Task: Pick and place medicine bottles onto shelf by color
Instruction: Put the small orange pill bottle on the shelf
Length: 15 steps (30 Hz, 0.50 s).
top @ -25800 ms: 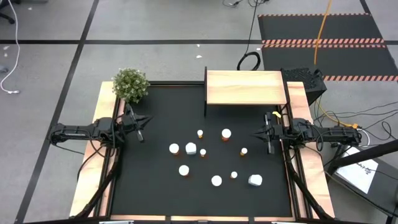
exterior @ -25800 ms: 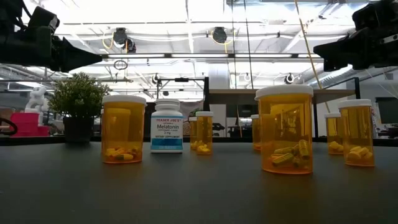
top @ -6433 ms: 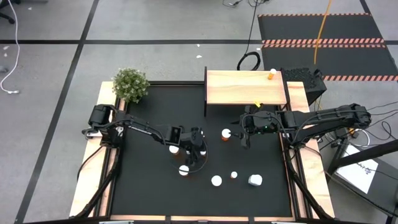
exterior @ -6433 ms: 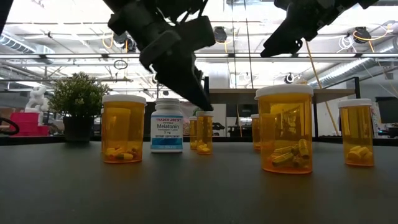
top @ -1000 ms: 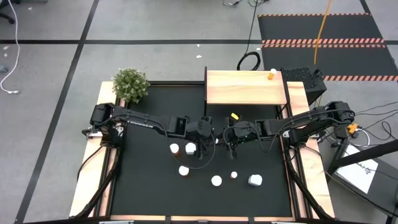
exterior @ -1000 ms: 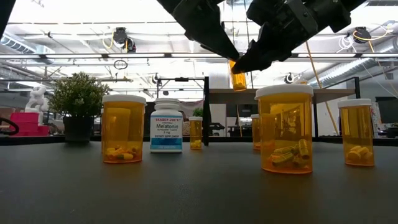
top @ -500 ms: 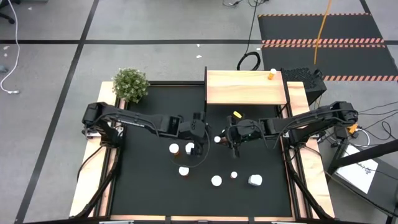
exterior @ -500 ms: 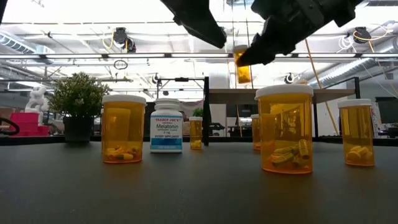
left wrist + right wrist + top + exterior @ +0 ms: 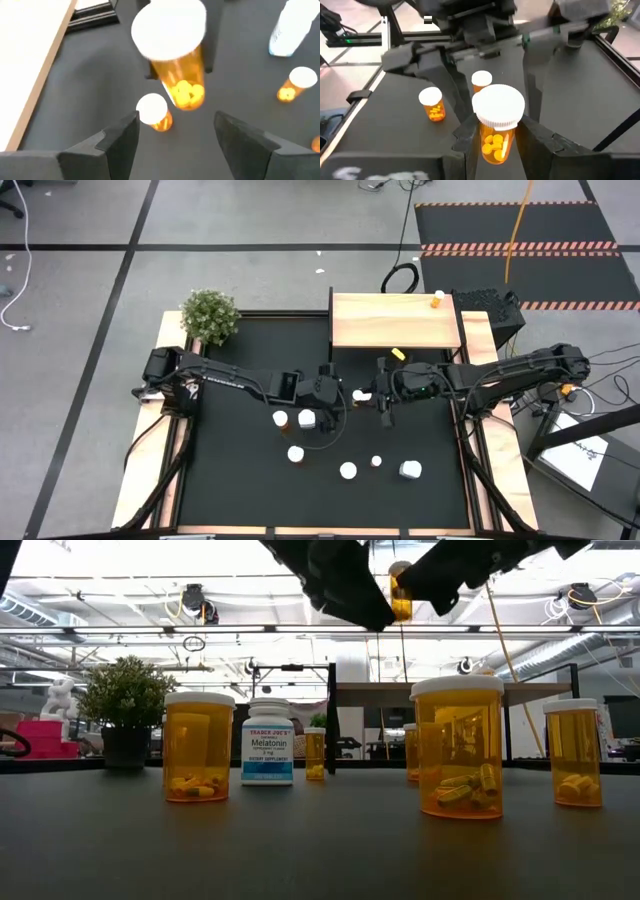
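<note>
A small orange medicine bottle with a white cap (image 9: 498, 129) hangs high over the middle of the black mat, with my right gripper (image 9: 500, 146) shut on it; it also shows in the low view (image 9: 400, 592). My left gripper (image 9: 175, 136) stands open just to its left (image 9: 338, 392), its fingers apart from the bottle and holding nothing. The pale wooden shelf (image 9: 395, 320) stands at the far edge with one orange bottle (image 9: 437, 300) at its far right corner. Several more bottles stand on the mat, among them a white one (image 9: 307, 419). My right gripper pinches the bottle's orange body (image 9: 487, 145), just below the cap, between its two fingers. The fingers come from the table's right, nearly level and slanting a little down. The bottle is lifted clear of the mat, roughly upright with its cap up.
A green potted plant (image 9: 210, 315) stands at the far left corner. Loose bottles stand at the mat's middle and near side (image 9: 296, 454) (image 9: 347, 470), with a second white one (image 9: 410, 470) at the near right. The shelf's dark upright edge (image 9: 331, 330) is close to both grippers.
My right gripper has risen with the orange bottle and drawn back toward the table's right. The bottle now hangs clearly higher, still cap up. My left gripper, which was at the bottle a second ago, has come away from it and stayed over the mat's middle.
</note>
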Each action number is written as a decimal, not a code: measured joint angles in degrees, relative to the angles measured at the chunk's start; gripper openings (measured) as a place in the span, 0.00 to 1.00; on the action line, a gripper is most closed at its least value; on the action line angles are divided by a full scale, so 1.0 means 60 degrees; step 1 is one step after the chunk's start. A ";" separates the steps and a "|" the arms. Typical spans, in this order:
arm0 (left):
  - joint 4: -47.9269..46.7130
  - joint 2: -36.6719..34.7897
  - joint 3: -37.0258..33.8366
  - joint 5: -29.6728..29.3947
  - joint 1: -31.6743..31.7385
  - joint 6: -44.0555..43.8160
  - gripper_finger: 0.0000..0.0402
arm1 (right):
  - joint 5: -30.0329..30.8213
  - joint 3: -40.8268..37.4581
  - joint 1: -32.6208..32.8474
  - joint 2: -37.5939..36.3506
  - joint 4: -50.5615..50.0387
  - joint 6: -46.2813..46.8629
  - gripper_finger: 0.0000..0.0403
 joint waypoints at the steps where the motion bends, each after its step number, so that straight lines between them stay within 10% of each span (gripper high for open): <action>1: 0.0260 0.0008 -0.0051 -0.0002 0.0014 -0.0055 0.63 | 0.0000 0.0000 0.0000 0.0006 0.0060 0.0002 0.27; 15: 0.1199 0.0011 -0.0288 0.0620 0.0094 -0.0402 0.60 | 0.0007 0.0000 0.0000 0.0097 0.0182 -0.0245 0.27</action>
